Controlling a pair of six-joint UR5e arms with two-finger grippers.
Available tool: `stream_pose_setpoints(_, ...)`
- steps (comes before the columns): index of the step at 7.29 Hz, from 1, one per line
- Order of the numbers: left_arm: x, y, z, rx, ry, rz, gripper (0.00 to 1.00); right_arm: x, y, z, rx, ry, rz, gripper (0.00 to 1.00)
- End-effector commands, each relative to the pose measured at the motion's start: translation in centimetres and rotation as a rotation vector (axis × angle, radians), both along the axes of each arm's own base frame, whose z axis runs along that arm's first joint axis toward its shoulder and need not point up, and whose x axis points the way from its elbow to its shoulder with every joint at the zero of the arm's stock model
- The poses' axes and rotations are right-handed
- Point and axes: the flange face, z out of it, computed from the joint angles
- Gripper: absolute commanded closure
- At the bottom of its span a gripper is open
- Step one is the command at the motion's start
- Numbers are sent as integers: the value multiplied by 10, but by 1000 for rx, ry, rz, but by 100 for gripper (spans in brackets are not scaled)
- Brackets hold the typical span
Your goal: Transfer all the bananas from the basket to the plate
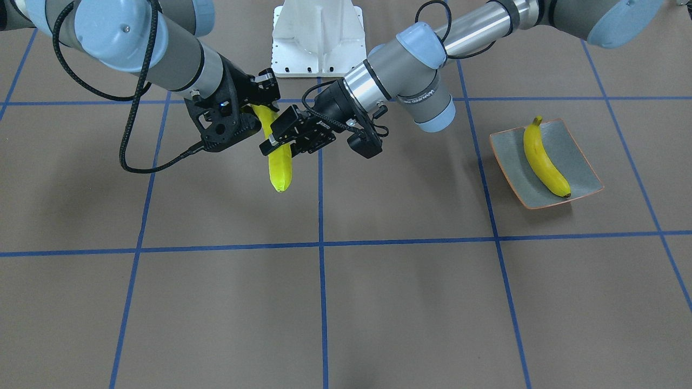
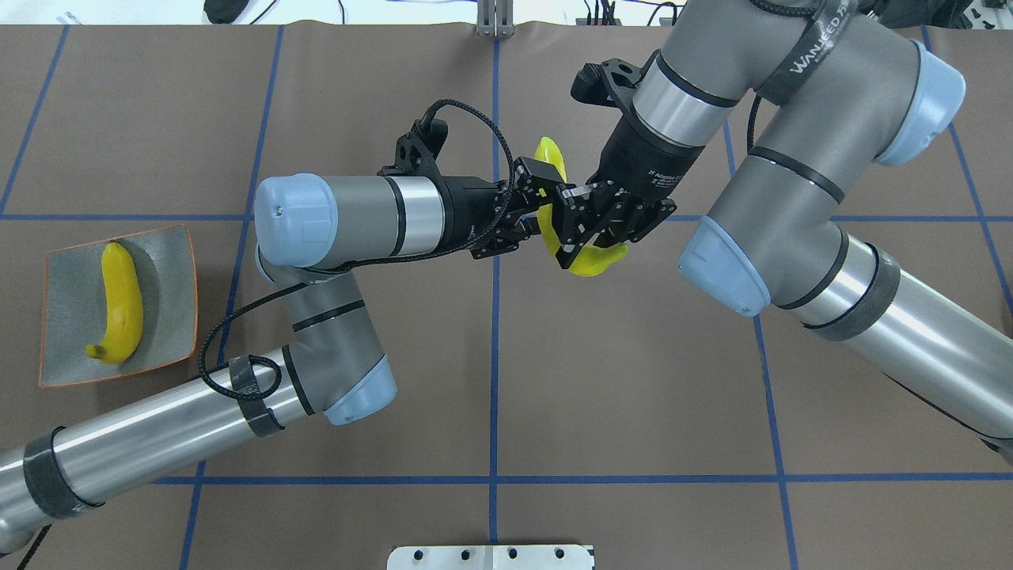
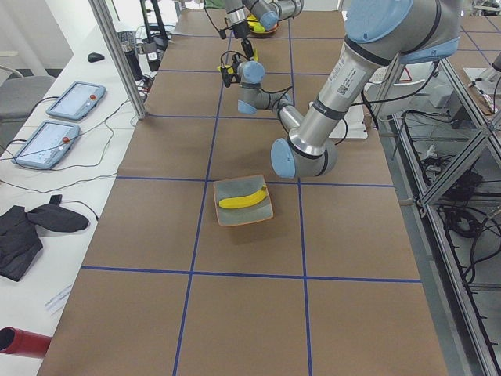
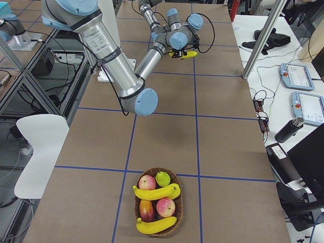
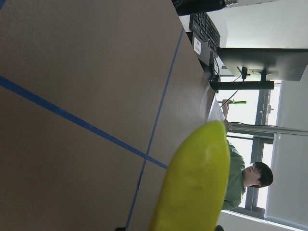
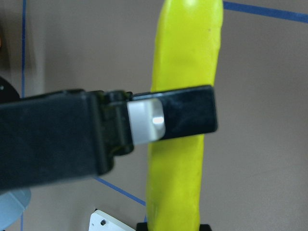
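Observation:
A pale lemon-yellow banana [image 1: 280, 167] hangs in the air over the table's middle, held by my right gripper. My right gripper [image 1: 259, 105] is shut on its upper end. My left gripper [image 1: 278, 138] is closing across its middle. One of the left gripper's fingers [image 6: 187, 115] lies over the banana [image 6: 185, 57] in the right wrist view. From overhead the two grippers meet, left [image 2: 546, 210] and right [image 2: 593, 245], with the banana [image 2: 595, 263] between them. A golden-yellow banana [image 1: 543, 159] lies on the grey-green plate [image 1: 581, 167] on my left. Two more bananas [image 4: 154, 192] lie in the basket [image 4: 135, 212].
The basket at the table's right end also holds several apples and other round fruit [image 4: 164, 206]. The robot's white base plate [image 1: 318, 38] stands at the table's edge. A person [image 5: 250, 178] sits beyond the far side. Blue tape lines cross the brown table.

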Motion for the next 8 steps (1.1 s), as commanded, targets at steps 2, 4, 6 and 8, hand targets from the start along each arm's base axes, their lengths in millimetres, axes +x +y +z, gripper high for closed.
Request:
stream_pose_setpoints(2,1,3,2,1,-4,6,100,0,-1,4,-3,2,2,16)
stream_pose_setpoints(4,1,3,3,4,-4,9,100,2,-2,5,-9,4,4,0)
stream_pose_setpoints(6,1,3,4,2,-7,9,100,4,-3,5,-17,0,1,0)
stream_pose_setpoints(8,3,2,11,16,-26,5,100,18,-10,4,-39,-15,5,0)
